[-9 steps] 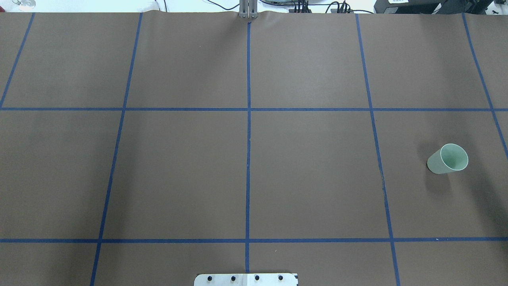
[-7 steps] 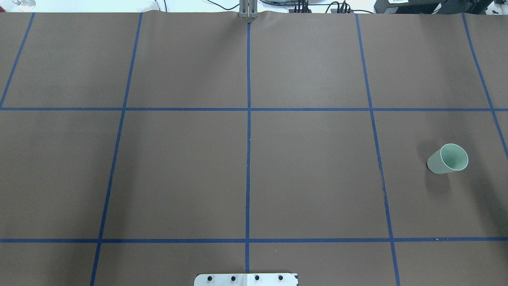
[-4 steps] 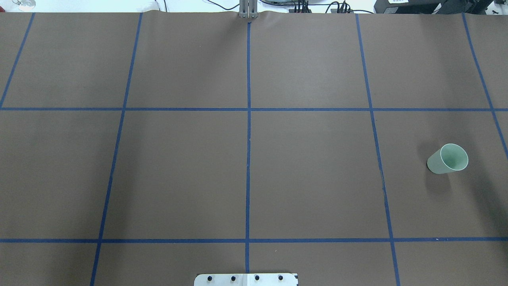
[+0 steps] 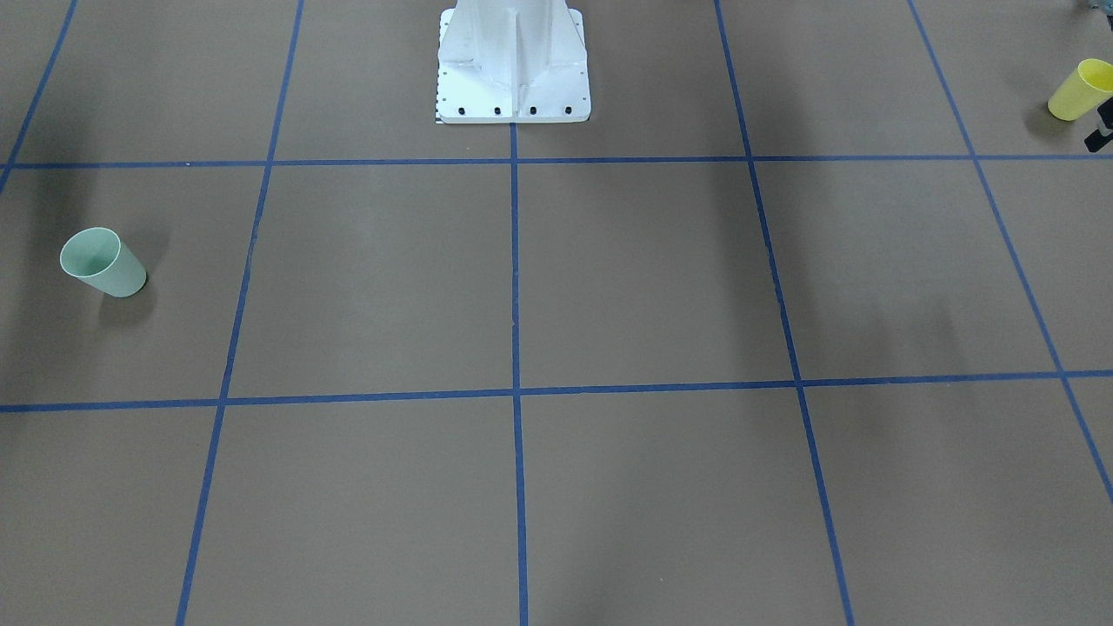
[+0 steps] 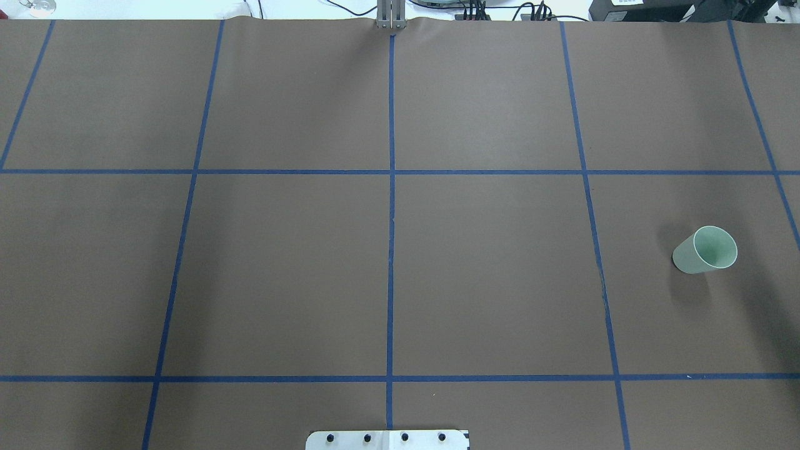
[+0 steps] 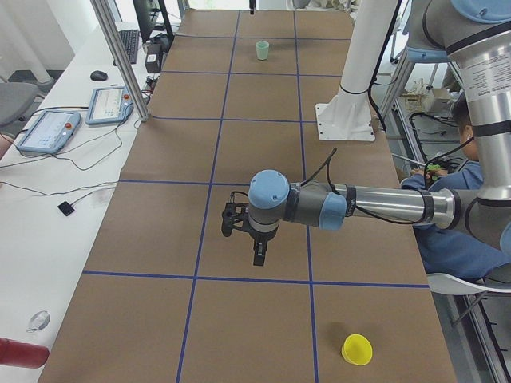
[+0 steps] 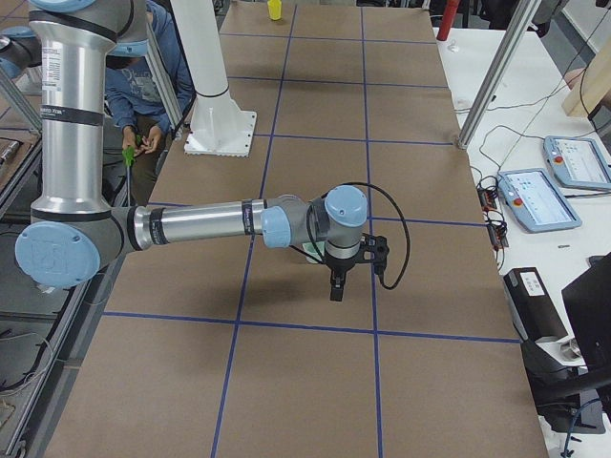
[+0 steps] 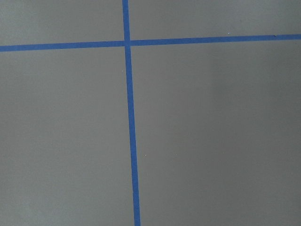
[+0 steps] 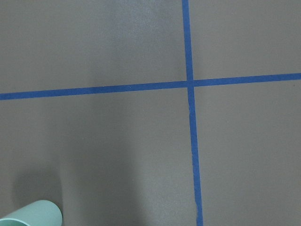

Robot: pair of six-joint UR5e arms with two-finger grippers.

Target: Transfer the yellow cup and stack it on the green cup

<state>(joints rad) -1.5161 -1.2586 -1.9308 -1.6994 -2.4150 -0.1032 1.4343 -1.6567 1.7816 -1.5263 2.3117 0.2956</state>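
Now | yellow cup [image 6: 357, 349] far from left claw [image 6: 258, 258] | green cup [image 9: 31, 214] near right claw [image 7: 335, 290] (grips: cannot tell)

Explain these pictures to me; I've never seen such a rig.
This is a robot with two jointed arms on a white pedestal, each ending in a two-finger gripper. The pictures show one moment from several cameras: one above, one facing the robot, one at each table end, and one on each wrist looking down. The table is covered in brown paper marked with blue tape. A green cup stands near the robot's right end and a yellow cup near its left end. The left gripper and right gripper hang above the paper; neither cup is held. Whether the grippers are open is too small to tell.
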